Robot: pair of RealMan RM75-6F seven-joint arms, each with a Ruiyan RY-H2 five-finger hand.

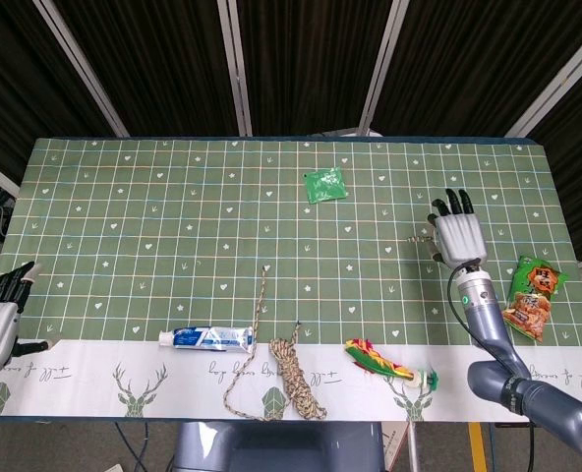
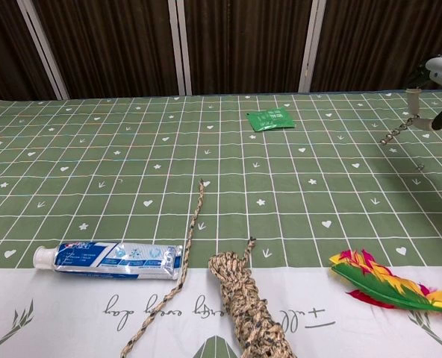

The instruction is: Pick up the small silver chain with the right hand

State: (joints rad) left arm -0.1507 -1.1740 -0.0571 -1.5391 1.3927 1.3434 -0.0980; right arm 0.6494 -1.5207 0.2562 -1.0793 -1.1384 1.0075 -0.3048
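While the right robot hand pinches the small silver chain at the worktop's three o'clock, lifting is in hand; next, a steady raise keeping the pinch.

A green tablecloth gridded in white with hearts is showing a white deer-printed edge. Upper centre, a green packet; lower left, a blue-and-white toothpaste tube; lower right, a red-yellow-green feather.

Chain silver metal; toothpaste tube glossy plastic; rope rough braid.
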